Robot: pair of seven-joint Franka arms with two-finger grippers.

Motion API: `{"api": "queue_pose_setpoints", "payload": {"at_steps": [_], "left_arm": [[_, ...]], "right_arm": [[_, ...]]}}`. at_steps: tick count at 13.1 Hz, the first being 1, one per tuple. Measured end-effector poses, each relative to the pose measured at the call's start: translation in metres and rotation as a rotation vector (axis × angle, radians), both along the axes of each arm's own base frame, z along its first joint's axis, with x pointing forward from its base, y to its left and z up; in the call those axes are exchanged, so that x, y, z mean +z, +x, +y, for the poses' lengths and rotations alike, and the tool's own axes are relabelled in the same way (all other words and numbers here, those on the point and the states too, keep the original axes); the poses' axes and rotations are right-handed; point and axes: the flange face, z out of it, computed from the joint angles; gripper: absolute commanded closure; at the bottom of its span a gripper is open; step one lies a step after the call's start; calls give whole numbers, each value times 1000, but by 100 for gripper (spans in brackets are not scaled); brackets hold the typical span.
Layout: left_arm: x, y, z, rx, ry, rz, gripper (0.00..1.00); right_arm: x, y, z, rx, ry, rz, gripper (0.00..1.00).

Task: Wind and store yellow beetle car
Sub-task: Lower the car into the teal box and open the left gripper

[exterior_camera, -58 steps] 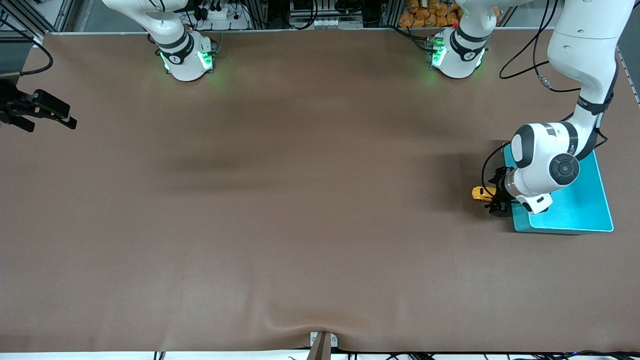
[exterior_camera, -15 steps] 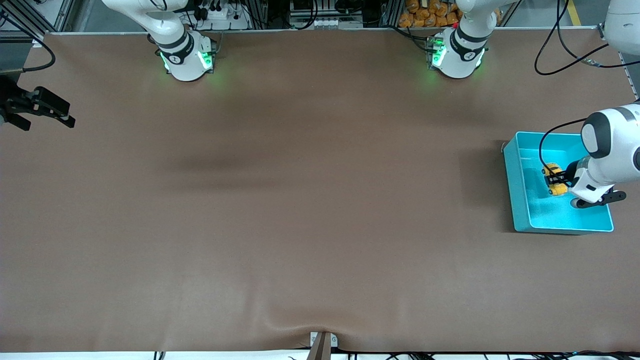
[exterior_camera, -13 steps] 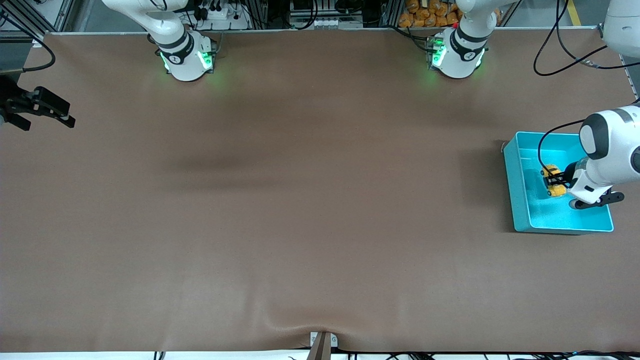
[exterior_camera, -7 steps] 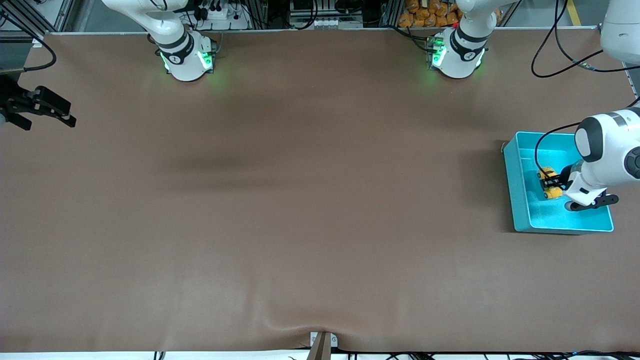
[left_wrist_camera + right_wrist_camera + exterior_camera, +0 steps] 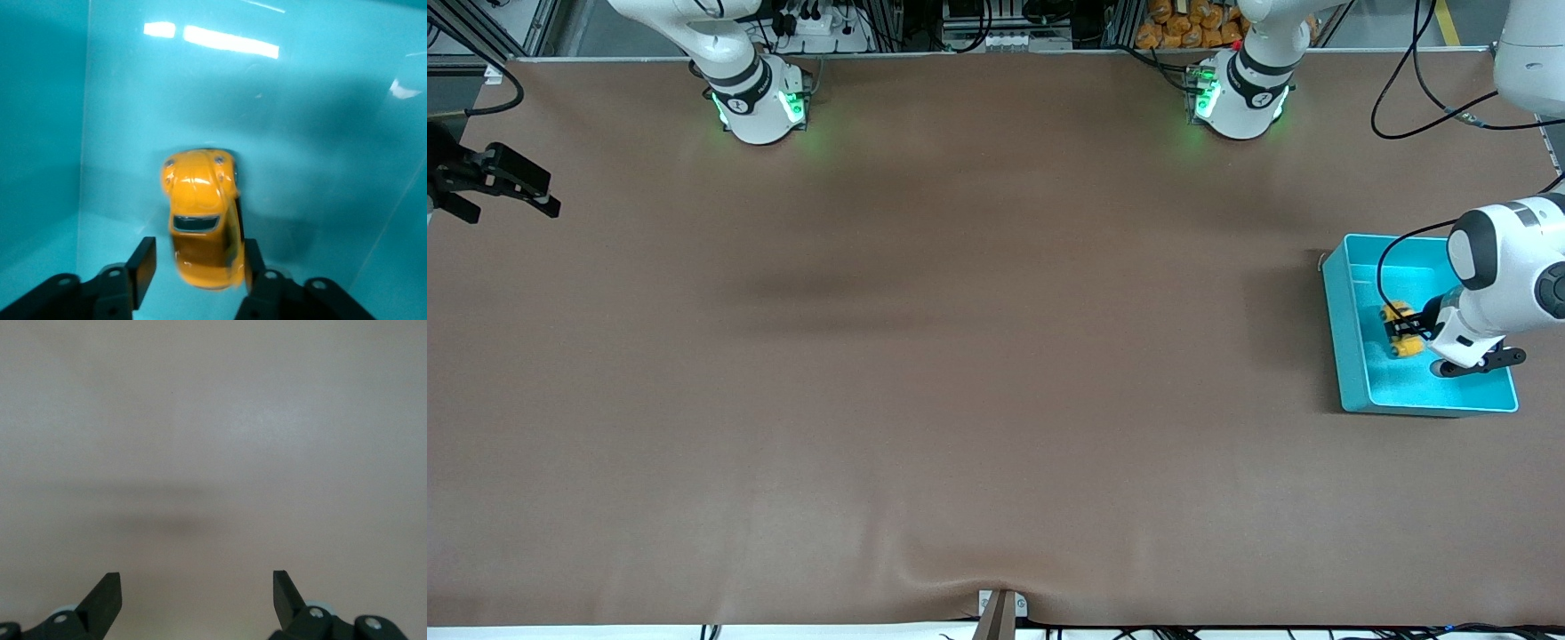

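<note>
The yellow beetle car (image 5: 1398, 329) is inside the teal bin (image 5: 1343, 347) at the left arm's end of the table. In the left wrist view the car (image 5: 200, 220) lies between the fingers of my left gripper (image 5: 197, 267), over the bin's floor. One finger (image 5: 142, 263) stands apart from the car's side and the other finger (image 5: 251, 257) is right against it, so the gripper is open. My left gripper (image 5: 1403, 331) is low inside the bin. My right gripper (image 5: 511, 206) is open and empty and waits at the table's edge at the right arm's end.
The bin's walls (image 5: 40, 120) rise close around my left gripper. The brown table mat (image 5: 978, 356) is bare and shows alone under my right gripper (image 5: 197, 590). A small bracket (image 5: 1000, 609) sits at the table edge nearest the front camera.
My left gripper carried the car from the table beside the bin into the bin. It has shifted slightly toward the bin's wall. The right arm barely moved.
</note>
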Motion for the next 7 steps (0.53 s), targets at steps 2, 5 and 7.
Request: {"api": "queue_pose_setpoints", "payload": {"at_steps": [2, 5, 7], "left_arm": [[5, 4, 0, -1, 4, -14, 0], [26, 16, -2, -10, 16, -59, 0], [50, 26, -10, -27, 28, -99, 0]], "right_arm": [[0, 0, 0, 0, 0, 0, 0], [0, 0, 0, 0, 0, 0, 0], [0, 0, 0, 1, 0, 0, 0]]}}
